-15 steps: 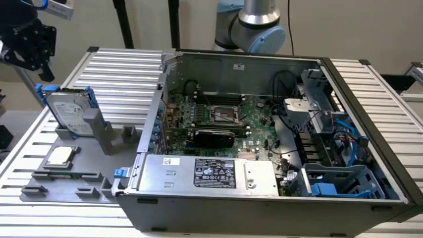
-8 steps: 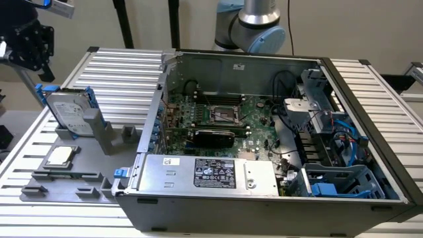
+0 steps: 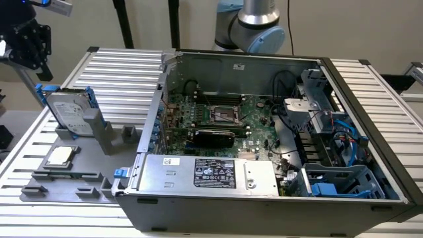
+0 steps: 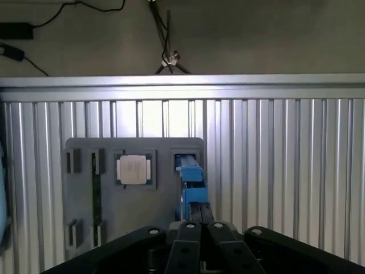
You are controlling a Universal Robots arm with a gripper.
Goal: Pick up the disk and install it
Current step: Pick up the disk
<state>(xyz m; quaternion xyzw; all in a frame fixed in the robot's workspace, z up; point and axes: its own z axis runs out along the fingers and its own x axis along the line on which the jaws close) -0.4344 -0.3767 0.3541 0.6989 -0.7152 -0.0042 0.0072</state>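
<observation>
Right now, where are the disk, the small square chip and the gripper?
disk [image 3: 69,112]: exterior view, its labelled face.
small square chip [image 3: 59,156]: exterior view, its top face.
gripper [image 4: 201,208]: wrist view, between its fingertips.

The gripper [image 4: 201,212], fingertips pressed together, hangs over the disk [image 4: 188,171], which stands on edge in a slot of the grey tray [image 4: 151,211]. Just beside the disk, a chip [image 4: 134,170] lies in a square recess. The tray rests on a ribbed table [image 4: 274,171].
</observation>
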